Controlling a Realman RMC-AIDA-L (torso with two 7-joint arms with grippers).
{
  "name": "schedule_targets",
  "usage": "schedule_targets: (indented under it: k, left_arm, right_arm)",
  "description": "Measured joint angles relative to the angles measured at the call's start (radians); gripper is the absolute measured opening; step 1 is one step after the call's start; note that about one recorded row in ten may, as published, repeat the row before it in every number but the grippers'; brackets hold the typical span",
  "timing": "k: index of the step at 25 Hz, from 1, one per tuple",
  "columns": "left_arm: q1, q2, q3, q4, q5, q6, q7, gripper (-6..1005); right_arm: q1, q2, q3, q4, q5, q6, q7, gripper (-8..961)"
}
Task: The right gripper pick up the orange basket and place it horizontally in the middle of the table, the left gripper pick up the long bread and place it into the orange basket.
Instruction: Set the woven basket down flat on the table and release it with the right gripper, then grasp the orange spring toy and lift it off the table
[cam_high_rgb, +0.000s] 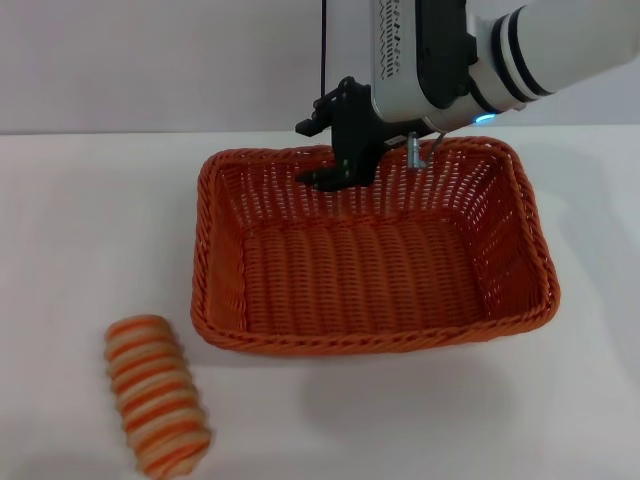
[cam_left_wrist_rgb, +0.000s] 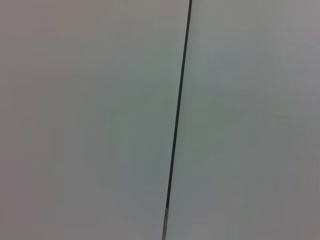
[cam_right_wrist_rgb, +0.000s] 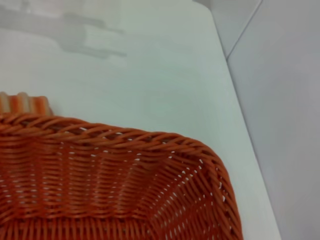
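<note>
The orange basket (cam_high_rgb: 370, 270) lies lengthwise across the middle of the white table (cam_high_rgb: 90, 220), and it has nothing inside. My right gripper (cam_high_rgb: 312, 153) hangs at the basket's far rim, one black finger outside the rim and the other inside. The gap between them is wider than the rim, so it is open. The long bread (cam_high_rgb: 157, 393), striped orange and cream, lies on the table in front of the basket's left corner. In the right wrist view the basket's rim (cam_right_wrist_rgb: 115, 137) fills the lower part, with an end of the bread (cam_right_wrist_rgb: 25, 104) beyond it. The left gripper is out of view.
A grey wall (cam_high_rgb: 150, 60) stands behind the table. A thin black seam (cam_left_wrist_rgb: 177, 115) runs across the left wrist view, which otherwise shows only plain grey surface. Bare tabletop lies left of the basket and along the front edge.
</note>
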Motion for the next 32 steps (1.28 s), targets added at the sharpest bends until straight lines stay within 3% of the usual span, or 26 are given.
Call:
schedule_targets:
  k: [4,8,13,20,27,32]
  left_arm:
    - [-0.008,0.002,0.0,0.002,0.002,-0.006,0.0,655]
    - [-0.01,0.006,0.011,0.034,0.004,0.017,-0.032,655]
    - [-0.023,0.008,0.074,0.152,0.005,0.053,-0.191,655]
    - [-0.045,0.01,0.288,0.523,0.005,0.078,-0.651,656]
    - [-0.066,0.012,0.47,0.813,0.026,0.049,-0.964,656]
    - [-0.114,0.02,0.509,0.96,0.155,0.038,-1.155,656]
  right_arm:
    - [-0.025,0.0,0.004,-0.044,0.011,-0.003,0.026,551]
    - [-0.125,-0.003,0.006,-0.236,0.018,0.0,0.136,550]
    - [-0.364,-0.007,0.013,-0.573,0.122,-0.001,0.192,548]
    - [-0.744,-0.006,0.048,-0.895,0.443,-0.001,0.178,546]
    - [-1.058,-0.005,0.065,-0.965,0.806,0.005,0.017,546]
    - [-1.181,-0.004,0.111,-0.884,1.033,0.054,-0.116,545]
